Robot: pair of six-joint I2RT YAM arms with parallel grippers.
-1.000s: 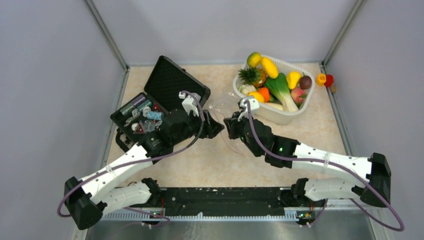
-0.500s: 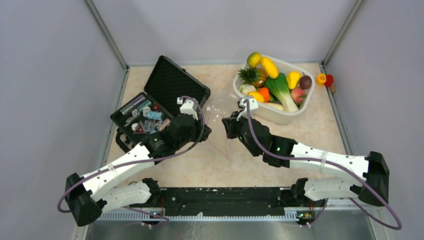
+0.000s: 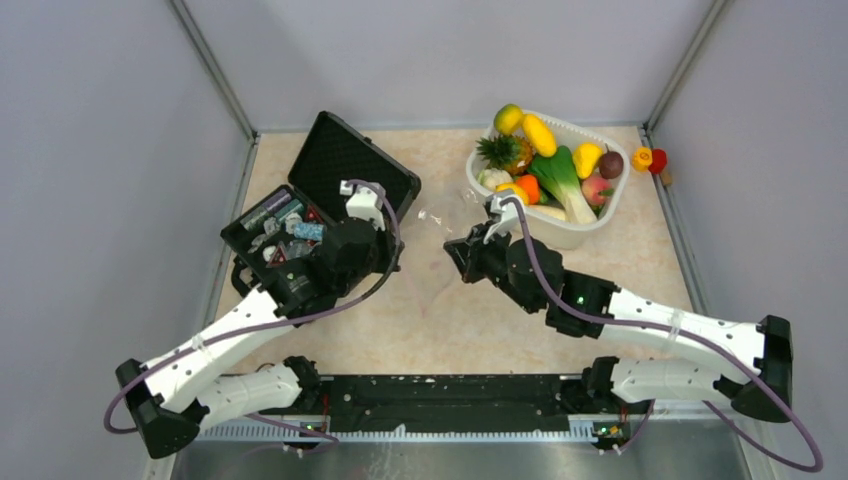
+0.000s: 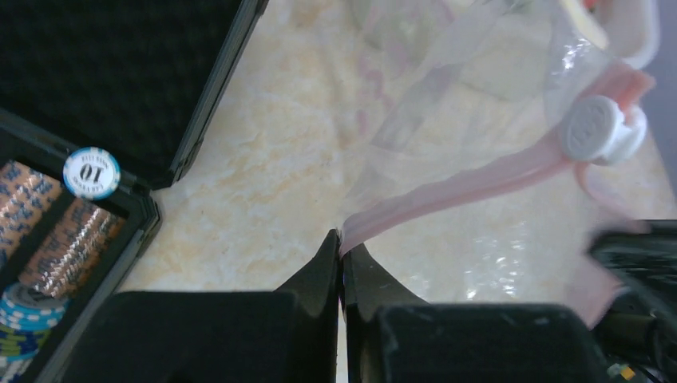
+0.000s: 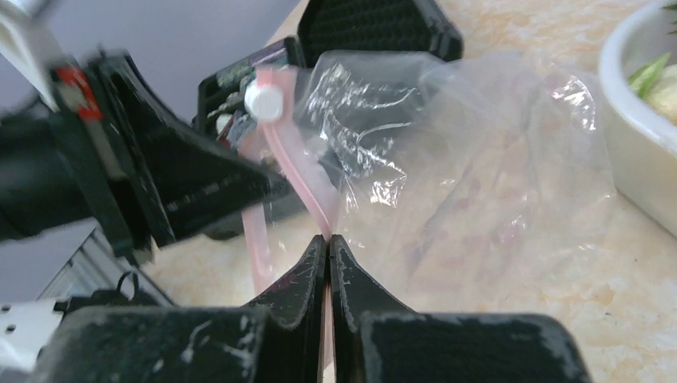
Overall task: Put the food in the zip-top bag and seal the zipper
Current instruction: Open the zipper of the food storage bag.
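The clear zip-top bag (image 3: pixel 440 215) hangs crinkled between my two grippers, above the table. Its zipper (image 4: pixel 471 179), a pink strip, carries a white slider (image 4: pixel 595 128). My left gripper (image 4: pixel 342 239) is shut on one end of the pink strip. My right gripper (image 5: pixel 329 238) is shut on the pink strip (image 5: pixel 307 179) of the other side, facing the left gripper (image 3: pixel 400 250) from a short way off. The food (image 3: pixel 550 170), glossy toy fruits and vegetables, lies heaped in a white tub (image 3: pixel 585 235) behind the right gripper (image 3: pixel 452 250).
An open black case (image 3: pixel 300 215) with poker chips stands at the back left, close to my left wrist. Three small toy pieces (image 3: pixel 650 158) lie beside the tub at the right wall. Grey walls close in the table on three sides.
My left gripper has shut on the bag's pink strip and drawn back to the left. The right arm has shifted slightly right, still gripping, so the bag's mouth is stretched between them.
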